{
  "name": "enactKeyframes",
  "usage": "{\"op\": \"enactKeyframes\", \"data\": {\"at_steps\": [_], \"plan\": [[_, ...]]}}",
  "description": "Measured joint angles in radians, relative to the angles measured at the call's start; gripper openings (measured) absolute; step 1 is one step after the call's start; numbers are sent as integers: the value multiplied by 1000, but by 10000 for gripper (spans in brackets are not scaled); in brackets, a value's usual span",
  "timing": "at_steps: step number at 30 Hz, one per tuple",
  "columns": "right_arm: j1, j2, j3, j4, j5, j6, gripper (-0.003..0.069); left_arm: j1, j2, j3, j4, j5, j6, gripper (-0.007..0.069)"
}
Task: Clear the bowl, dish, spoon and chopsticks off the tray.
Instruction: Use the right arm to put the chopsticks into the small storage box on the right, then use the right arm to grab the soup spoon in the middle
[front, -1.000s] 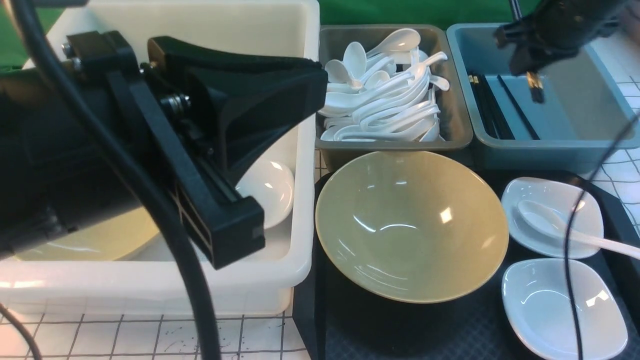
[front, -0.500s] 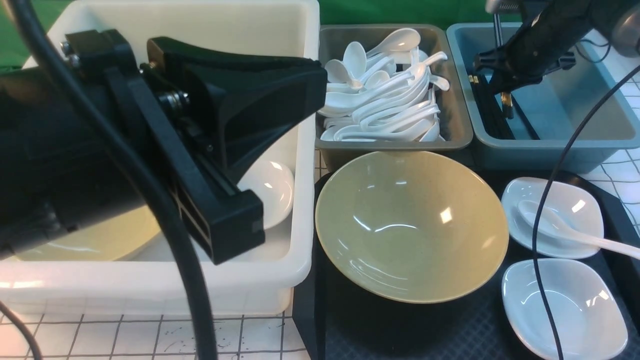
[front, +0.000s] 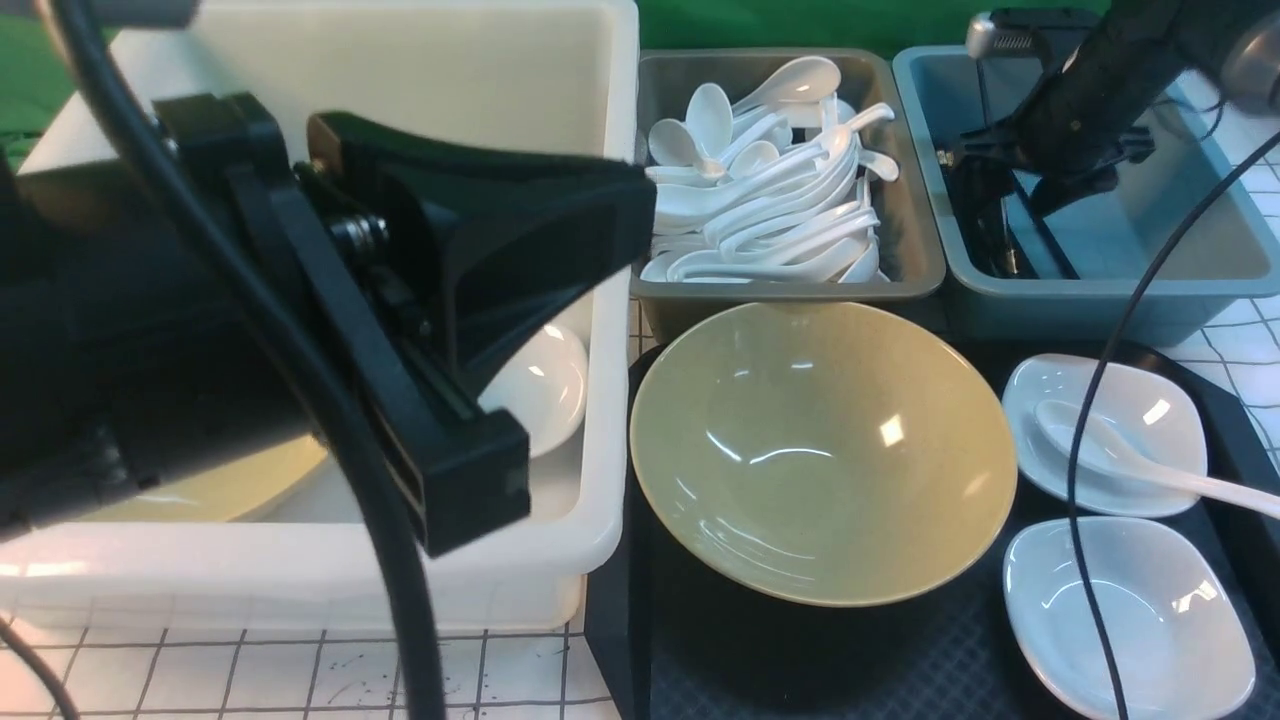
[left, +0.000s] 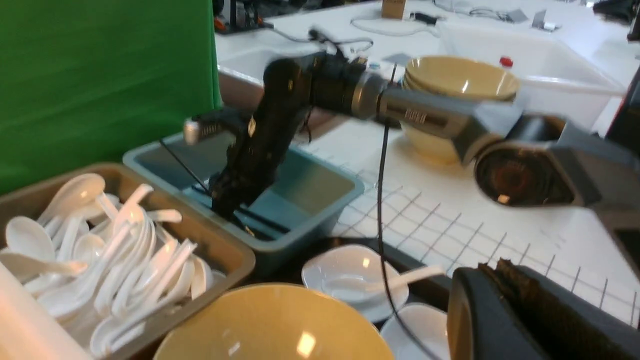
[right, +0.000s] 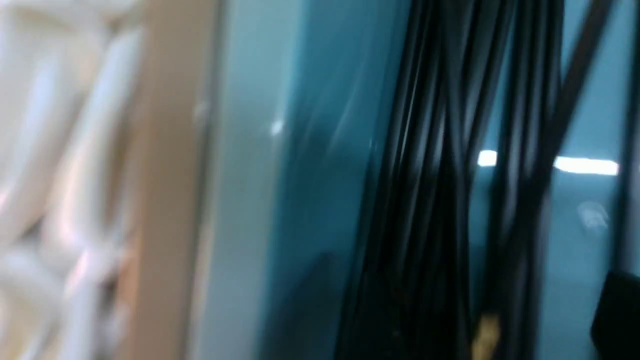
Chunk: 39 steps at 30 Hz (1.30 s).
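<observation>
Over at the blue bin (front: 1100, 300) the right gripper (front: 1000, 200) is dipped right down among the black chopsticks (front: 1052, 243) lying inside, and its jaws are parted, not pinching one. The left gripper (front: 500, 300) hangs shut and empty above the white tub (front: 300, 580). On the tray (front: 800, 660) sit the olive bowl (front: 820, 450), a near white dish (front: 1130, 620) and a far white dish (front: 1165, 395) with the spoon (front: 1120, 450) resting in it.

Green screen (front: 800, 22) standing along the desk's far edge. White desk top (front: 250, 680), ruled with a black grid, seen at the near left corner. Further white table (left: 320, 25) beyond.
</observation>
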Motion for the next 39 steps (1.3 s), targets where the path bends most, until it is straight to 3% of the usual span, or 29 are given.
{"op": "enactKeyframes", "data": {"at_steps": [3,6,7,8,11,16,19,22,28,33,39], "plan": [[1,-89,0,0,89,-47,472,0,0,0,2,37,0,-1],[9,-233,33,2,89,-109,318,0,0,0,3,103,0,-1],[10,-243,38,2,89,-112,308,0,0,0,3,110,0,-1],[15,-311,82,2,89,-132,235,0,0,0,3,130,0,-1],[23,-487,263,3,89,-166,103,0,0,0,3,183,0,-1],[23,-742,631,-88,90,-303,43,0,0,0,6,218,-1,-1],[23,-836,829,-168,85,-388,62,0,0,0,15,217,-1,-1],[23,-867,938,-197,51,-455,133,0,0,0,28,199,-1,-1],[23,-789,1016,-224,10,-573,393,0,0,0,33,185,-36,-1],[23,-708,1018,-236,35,-604,531,0,0,0,33,185,-42,-1],[23,-672,1018,-235,89,-551,557,0,0,0,33,185,-44,-1]]}}
